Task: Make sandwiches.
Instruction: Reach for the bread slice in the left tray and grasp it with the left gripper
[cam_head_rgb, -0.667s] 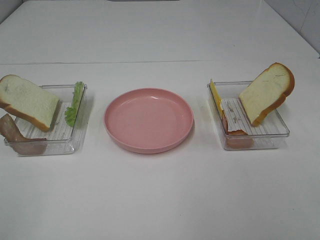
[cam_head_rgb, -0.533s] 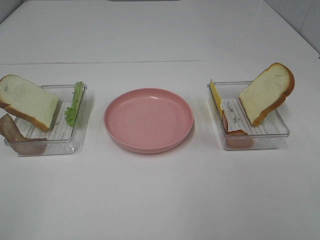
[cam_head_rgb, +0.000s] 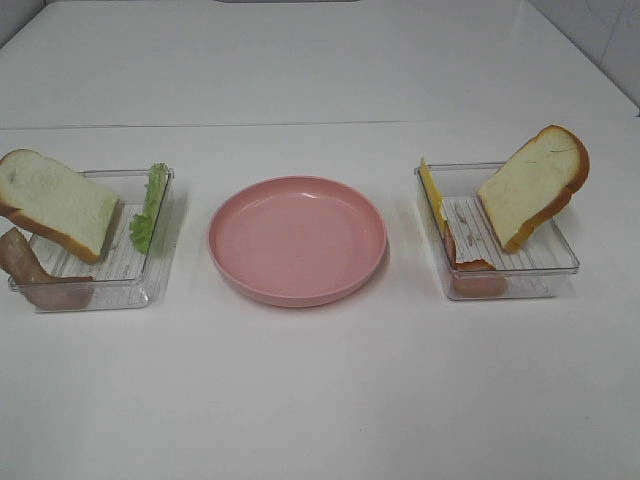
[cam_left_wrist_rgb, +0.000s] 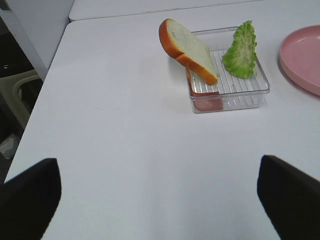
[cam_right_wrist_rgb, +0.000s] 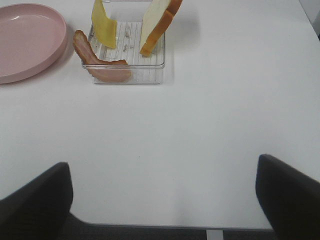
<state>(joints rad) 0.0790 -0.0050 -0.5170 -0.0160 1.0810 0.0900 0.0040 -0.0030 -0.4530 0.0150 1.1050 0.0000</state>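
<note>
sandwich parts sit unstacked in 2 clear trays, one each side of the pink plate (cam_head_rgb: 297, 240), on a white table (cam_head_rgb: 320, 400).

left of plate: left tray (cam_head_rgb: 120, 290) just beside it, not touching. left bread slice (cam_head_rgb: 60, 203) leans tilted on the tray's far-from-plate side. lettuce (cam_head_rgb: 149, 208) stands upright against the wall nearest plate. left meat strip (cam_head_rgb: 25, 265) is draped over the outer front corner.

right of plate: right tray (cam_head_rgb: 530, 275) near it. cheese slice (cam_head_rgb: 431, 190) stands on edge at the plate-side wall. right meat strip (cam_head_rgb: 470, 270) lies along the front, w/ one end up by the cheese. right bread slice (cam_head_rgb: 533, 187) is propped tilted on the side away from plate.

left gripper (cam_left_wrist_rgb: 160, 200): fingers spread wide, nothing held, over bare table, well apart from plate & left tray. right gripper (cam_right_wrist_rgb: 162, 197): same, spread wide, nothing held, well apart from plate & right tray.
</note>
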